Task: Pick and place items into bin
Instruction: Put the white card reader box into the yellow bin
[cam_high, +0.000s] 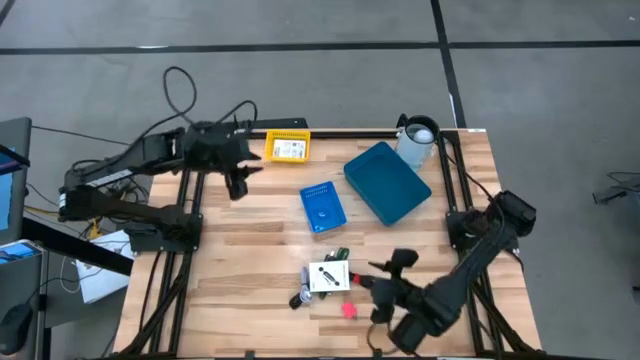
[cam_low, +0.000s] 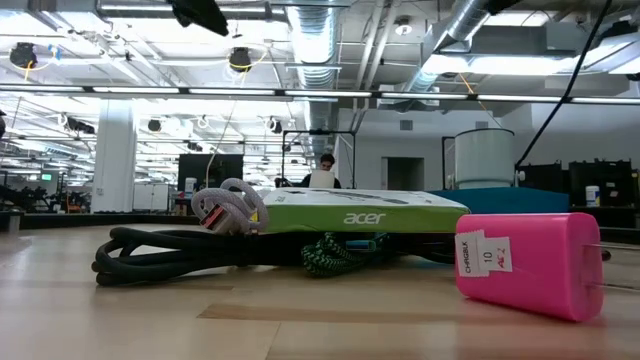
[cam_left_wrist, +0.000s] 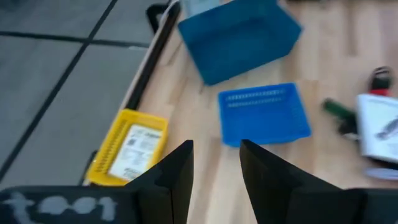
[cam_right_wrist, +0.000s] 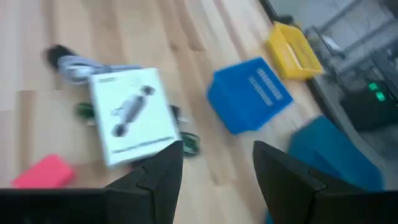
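Note:
The items lie in a heap near the table's front edge: a white printed box (cam_high: 328, 276) (cam_right_wrist: 132, 115) resting on a black cable (cam_low: 170, 250) and a green cord (cam_right_wrist: 84, 111), with a pink piece (cam_high: 348, 310) (cam_low: 530, 262) beside them. My right gripper (cam_high: 385, 278) (cam_right_wrist: 217, 168) hangs open just right of the heap, holding nothing. At the far left my left gripper (cam_high: 238, 180) (cam_left_wrist: 216, 168) is raised and open, near the yellow bin (cam_high: 287, 148) (cam_left_wrist: 127, 146), which holds a white printed card.
A small blue bin (cam_high: 322, 207) (cam_left_wrist: 264, 115) sits mid-table. A larger dark blue bin (cam_high: 387, 182) lies at the far right, beside a white cylinder (cam_high: 418, 140). Bare wood stretches along the table's left half and between the bins and the heap.

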